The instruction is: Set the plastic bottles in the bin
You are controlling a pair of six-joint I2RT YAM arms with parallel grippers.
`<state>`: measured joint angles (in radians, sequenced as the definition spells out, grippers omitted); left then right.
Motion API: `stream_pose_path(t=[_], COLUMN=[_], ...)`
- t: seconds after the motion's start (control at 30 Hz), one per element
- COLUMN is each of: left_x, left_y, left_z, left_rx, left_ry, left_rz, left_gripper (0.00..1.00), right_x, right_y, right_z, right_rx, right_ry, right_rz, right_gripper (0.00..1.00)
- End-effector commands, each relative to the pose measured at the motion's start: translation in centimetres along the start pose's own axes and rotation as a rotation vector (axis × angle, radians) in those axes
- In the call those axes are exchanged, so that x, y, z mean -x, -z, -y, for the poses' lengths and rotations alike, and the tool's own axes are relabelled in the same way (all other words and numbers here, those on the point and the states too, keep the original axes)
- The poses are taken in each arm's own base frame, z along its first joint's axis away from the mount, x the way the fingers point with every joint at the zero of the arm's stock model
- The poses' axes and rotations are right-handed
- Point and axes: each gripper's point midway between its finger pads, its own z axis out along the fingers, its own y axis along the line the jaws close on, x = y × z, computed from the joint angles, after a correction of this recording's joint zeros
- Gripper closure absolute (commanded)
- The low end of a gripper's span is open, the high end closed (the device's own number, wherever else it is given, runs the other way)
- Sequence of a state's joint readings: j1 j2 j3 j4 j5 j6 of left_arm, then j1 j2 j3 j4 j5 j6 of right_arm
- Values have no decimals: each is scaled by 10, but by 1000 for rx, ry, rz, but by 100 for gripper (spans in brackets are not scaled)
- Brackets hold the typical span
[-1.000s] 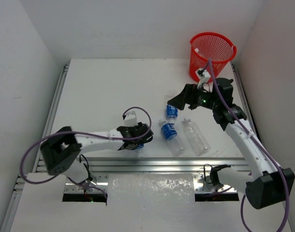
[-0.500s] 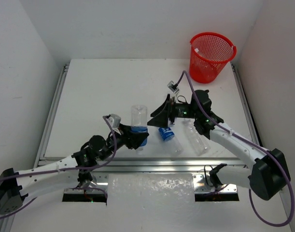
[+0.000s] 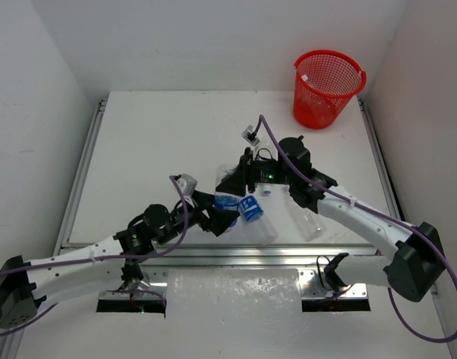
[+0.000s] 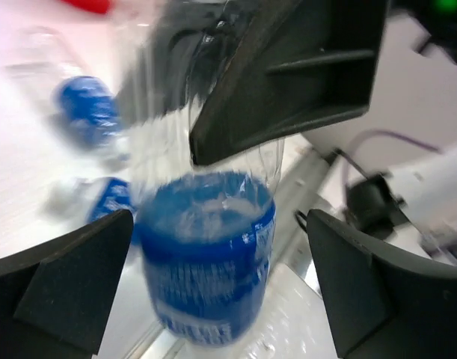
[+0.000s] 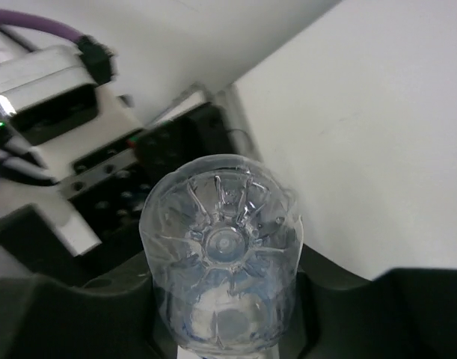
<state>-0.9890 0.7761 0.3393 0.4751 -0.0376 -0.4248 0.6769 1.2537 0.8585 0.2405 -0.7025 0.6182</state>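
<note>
- The right gripper (image 5: 224,273) is pinching the base end of a blue-labelled bottle (image 4: 206,277).
- The left gripper (image 4: 221,247) is sitting spread on either side of its label.
- The bin (image 3: 329,86) is standing well apart, at the worktop's (image 3: 153,142) far right corner.

The bin (image 3: 329,86) stands in the table's (image 3: 153,142) far right corner. By the near edge's middle sit the middle bottle (image 3: 254,212) and right bottle (image 3: 308,221), side by side.

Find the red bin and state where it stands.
Top view: the bin stands upright at the table's far right corner, well apart from the bottles near the front edge.
</note>
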Motion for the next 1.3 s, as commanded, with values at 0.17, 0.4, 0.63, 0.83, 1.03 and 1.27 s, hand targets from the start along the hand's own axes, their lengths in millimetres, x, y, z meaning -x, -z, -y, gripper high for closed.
stream_pose_path(t=[0.17, 0.4, 0.63, 0.83, 1.03, 1.27], left_x=[35, 26, 14, 5, 2, 0], left_y=[95, 93, 90, 84, 83, 51], left_z=[-114, -106, -120, -121, -126, -107], left_rx=[969, 902, 975, 957, 992, 907], left_ry=[88, 110, 78, 73, 61, 129], left_rz=[-55, -94, -114, -130, -140, -185], left_gripper=[0, 0, 0, 0, 0, 0], right_x=[145, 282, 367, 389, 365, 378], right_y=[106, 242, 317, 319, 321, 323], right_z=[107, 176, 262, 321, 359, 334], right_rx=[-706, -1296, -1548, -1608, -1591, -1571], right_ry=[117, 246, 342, 458, 367, 351], right_rz=[329, 645, 778, 781, 730, 721], right_gripper=[100, 100, 100, 100, 46, 1])
